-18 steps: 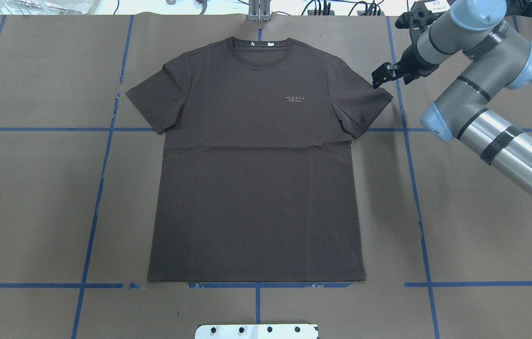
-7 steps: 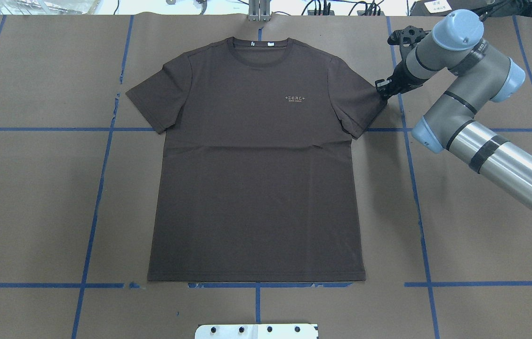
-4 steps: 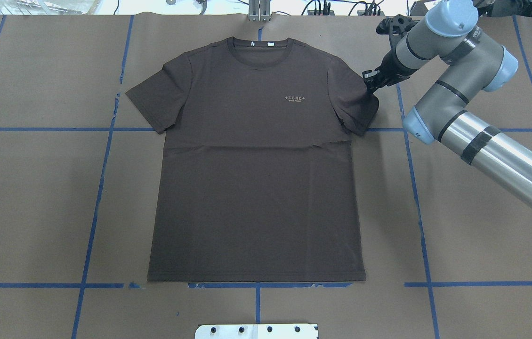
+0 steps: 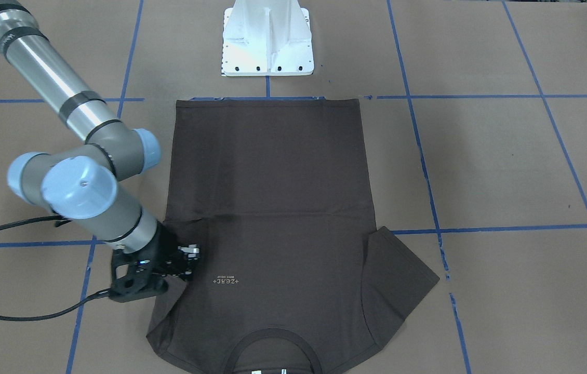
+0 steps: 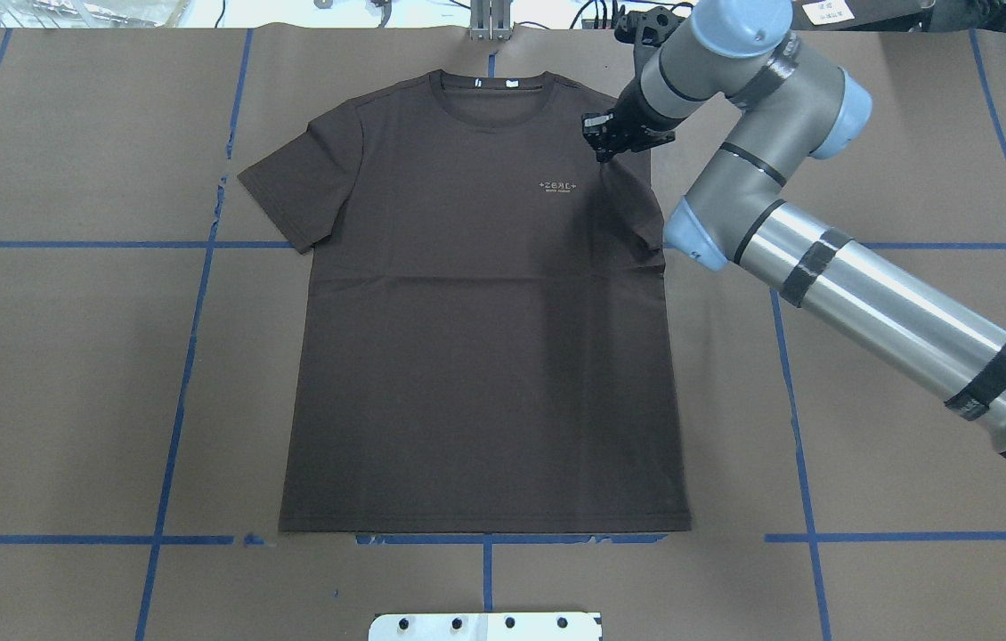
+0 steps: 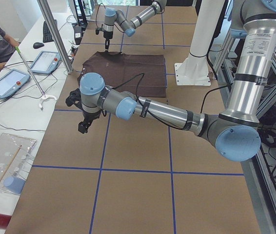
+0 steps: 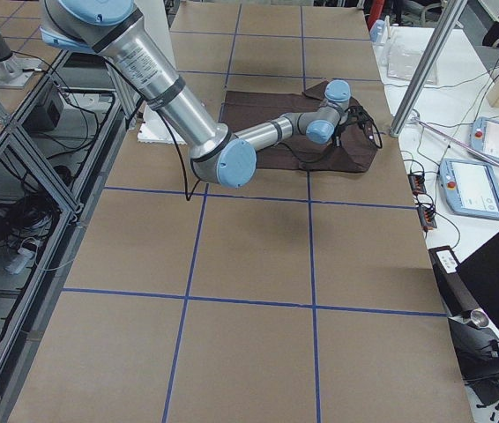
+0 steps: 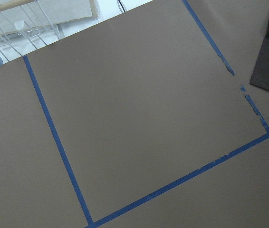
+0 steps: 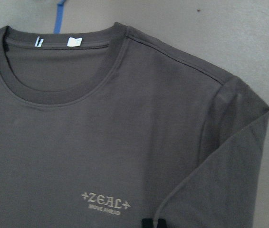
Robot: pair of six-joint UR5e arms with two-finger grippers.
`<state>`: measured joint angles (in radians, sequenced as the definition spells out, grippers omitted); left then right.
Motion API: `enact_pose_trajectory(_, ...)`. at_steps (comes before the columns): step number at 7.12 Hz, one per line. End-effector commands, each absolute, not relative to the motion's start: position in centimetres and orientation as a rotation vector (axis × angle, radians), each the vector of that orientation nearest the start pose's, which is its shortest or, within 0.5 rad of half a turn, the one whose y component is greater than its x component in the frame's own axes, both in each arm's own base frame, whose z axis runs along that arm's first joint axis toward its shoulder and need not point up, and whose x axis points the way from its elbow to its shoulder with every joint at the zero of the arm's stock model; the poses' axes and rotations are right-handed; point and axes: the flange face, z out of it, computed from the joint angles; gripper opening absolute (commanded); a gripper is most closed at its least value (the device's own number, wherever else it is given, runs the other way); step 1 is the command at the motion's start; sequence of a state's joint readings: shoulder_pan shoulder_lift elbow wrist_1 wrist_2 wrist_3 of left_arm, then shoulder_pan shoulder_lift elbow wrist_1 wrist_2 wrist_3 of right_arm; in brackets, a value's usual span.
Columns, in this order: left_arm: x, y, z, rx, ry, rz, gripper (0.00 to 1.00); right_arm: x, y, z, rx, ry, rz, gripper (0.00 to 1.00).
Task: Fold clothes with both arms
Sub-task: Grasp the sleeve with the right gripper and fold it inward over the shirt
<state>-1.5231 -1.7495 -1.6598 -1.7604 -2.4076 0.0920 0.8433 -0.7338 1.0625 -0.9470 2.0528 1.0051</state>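
One end effector (image 5: 601, 147) tight on sleeve (image 9: 229, 161)

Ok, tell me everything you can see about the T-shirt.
The T-shirt is dark brown, short-sleeved, soft knit by the look, with a ribbed round collar, white neck label and a small pale ZEAL logo. It lies front up, flat on the brown table, collar away from the robot, a faint crease across the middle. The left sleeve is spread out; the right sleeve is folded in over the chest, its edge pinched by the right gripper beside the logo.
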Motion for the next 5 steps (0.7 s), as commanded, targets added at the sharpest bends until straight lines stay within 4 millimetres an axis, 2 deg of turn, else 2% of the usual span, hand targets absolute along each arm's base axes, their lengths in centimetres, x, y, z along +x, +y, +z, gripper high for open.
enact_pose_trajectory(1, -3.2, -57.5, 49.1, 0.454, 0.815, 0.323, 1.0, -52.7, -66.4, 26.4, 0.325, -0.937, 0.044, 0.0)
enact_pose_trajectory(2, -3.2, -57.5, 49.0, 0.455, 0.815, 0.322, 1.0, -53.0, -66.3, 26.6, 0.334, -0.928, 0.048, 0.0)
enact_pose_trajectory(3, -3.1, -57.6, 48.7, 0.461, 0.814, 0.329, 1.0, -53.0, -66.2, 26.6, 0.336, -0.93, 0.047, 0.99)
enact_pose_trajectory(4, -3.0, -58.0, 48.0, 0.473, 0.814, 0.336, 1.0, -52.9, -66.1, 26.2, 0.338, -0.939, 0.049, 1.0)
enact_pose_trajectory(5, -1.7, -59.2, 47.0, 0.475, 0.819, 0.351, 1.0, -51.8, -66.3, 25.5, 0.338, -0.952, 0.059, 1.0)
